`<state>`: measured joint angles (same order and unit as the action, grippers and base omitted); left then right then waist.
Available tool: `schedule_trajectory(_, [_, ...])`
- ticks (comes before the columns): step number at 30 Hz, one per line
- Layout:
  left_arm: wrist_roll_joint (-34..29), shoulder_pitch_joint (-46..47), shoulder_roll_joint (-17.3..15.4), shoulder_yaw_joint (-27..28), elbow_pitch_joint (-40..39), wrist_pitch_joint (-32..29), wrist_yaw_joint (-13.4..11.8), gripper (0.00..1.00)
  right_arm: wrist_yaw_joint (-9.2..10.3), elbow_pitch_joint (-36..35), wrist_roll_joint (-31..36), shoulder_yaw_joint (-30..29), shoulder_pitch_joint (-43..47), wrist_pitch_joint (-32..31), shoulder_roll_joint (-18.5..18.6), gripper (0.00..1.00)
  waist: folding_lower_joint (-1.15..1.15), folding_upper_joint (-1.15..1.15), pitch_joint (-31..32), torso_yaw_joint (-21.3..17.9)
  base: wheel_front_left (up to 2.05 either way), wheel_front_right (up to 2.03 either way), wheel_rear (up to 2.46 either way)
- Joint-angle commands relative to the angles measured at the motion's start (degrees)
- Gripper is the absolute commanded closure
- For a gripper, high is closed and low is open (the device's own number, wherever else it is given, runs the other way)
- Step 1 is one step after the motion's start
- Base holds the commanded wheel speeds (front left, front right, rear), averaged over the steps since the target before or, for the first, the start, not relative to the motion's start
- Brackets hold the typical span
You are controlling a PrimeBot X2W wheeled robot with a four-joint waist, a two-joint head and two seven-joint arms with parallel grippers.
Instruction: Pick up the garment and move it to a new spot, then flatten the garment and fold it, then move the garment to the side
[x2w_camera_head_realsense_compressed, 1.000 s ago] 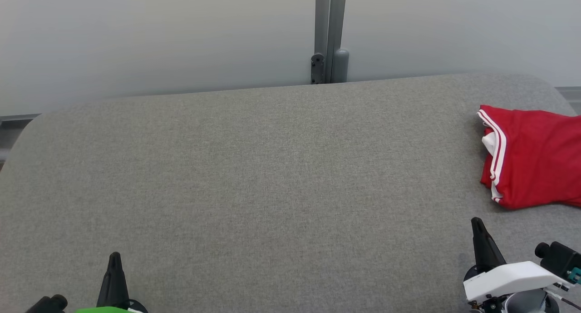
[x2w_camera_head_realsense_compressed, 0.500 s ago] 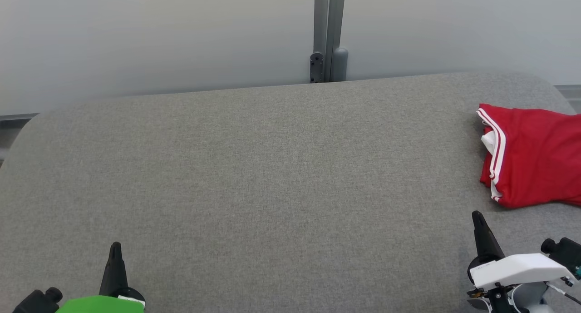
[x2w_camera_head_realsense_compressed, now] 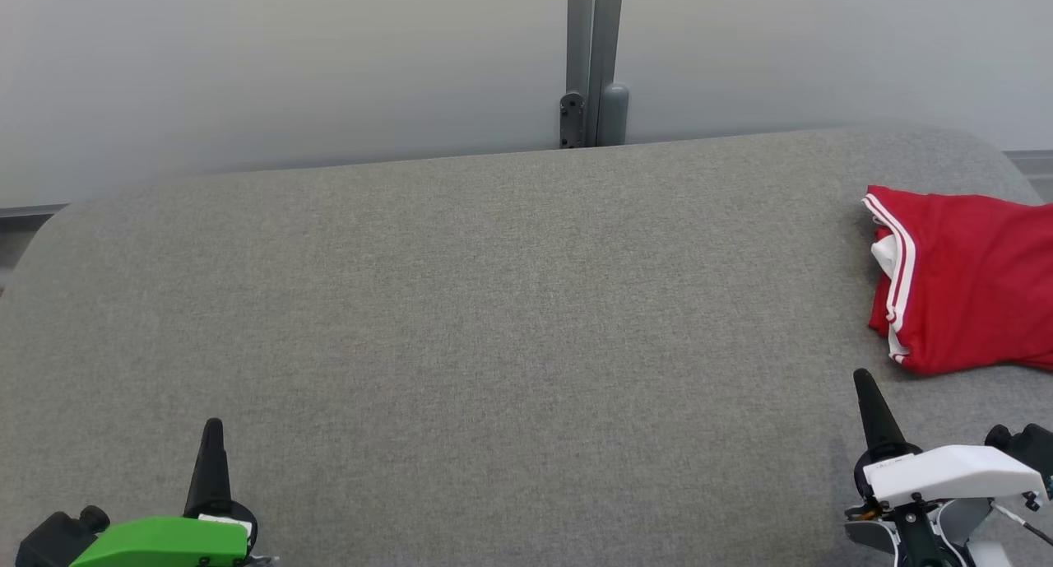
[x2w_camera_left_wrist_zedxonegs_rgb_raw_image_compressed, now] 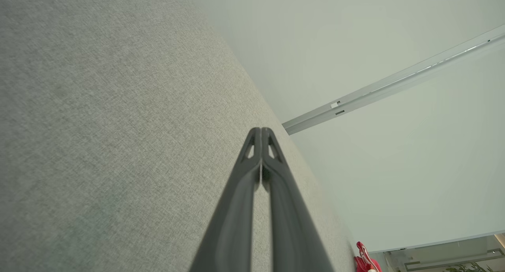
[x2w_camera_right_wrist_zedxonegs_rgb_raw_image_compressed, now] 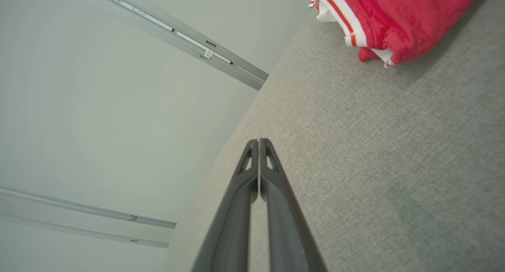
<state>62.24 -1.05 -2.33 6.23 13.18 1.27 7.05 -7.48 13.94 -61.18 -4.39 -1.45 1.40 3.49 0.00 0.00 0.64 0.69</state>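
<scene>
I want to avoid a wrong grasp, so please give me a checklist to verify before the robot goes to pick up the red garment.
1. Right gripper free: ok, it holds nothing.
2. Right jaws open for grasping: not ok, the fingers are pressed together.
3. Left gripper free: ok, shut and holding nothing.
4. Way from the right gripper to the garment: ok, bare grey table lies between them.
5. Whole garment visible: cannot tell, the head view's edge cuts off its right part.
6. Garment lying flat: not ok, it is folded, with layers overlapping.
</scene>
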Motion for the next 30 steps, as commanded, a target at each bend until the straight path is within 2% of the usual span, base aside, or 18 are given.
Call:
schedule_trajectory(1, [1.9, 1.6, -0.5, 0.2, -0.4, -0.3, 0.1, 1.00, -0.03, -0.4, -1.8, -0.3, -1.2, -0.4, 0.1, 1.00, 0.00, 0.00, 0.0, 0.0, 0.00, 0.00, 0.00])
schedule_trajectory(30, [16.7, 4.9, -0.6, 0.3, 0.3, -4.3, 0.4, 1.00, -0.02, -0.1, -17.3, -1.3, -3.2, -4.5, -0.2, 1.00, 0.00, 0.00, -0.4, -0.3, 0.00, 0.00, 0.00])
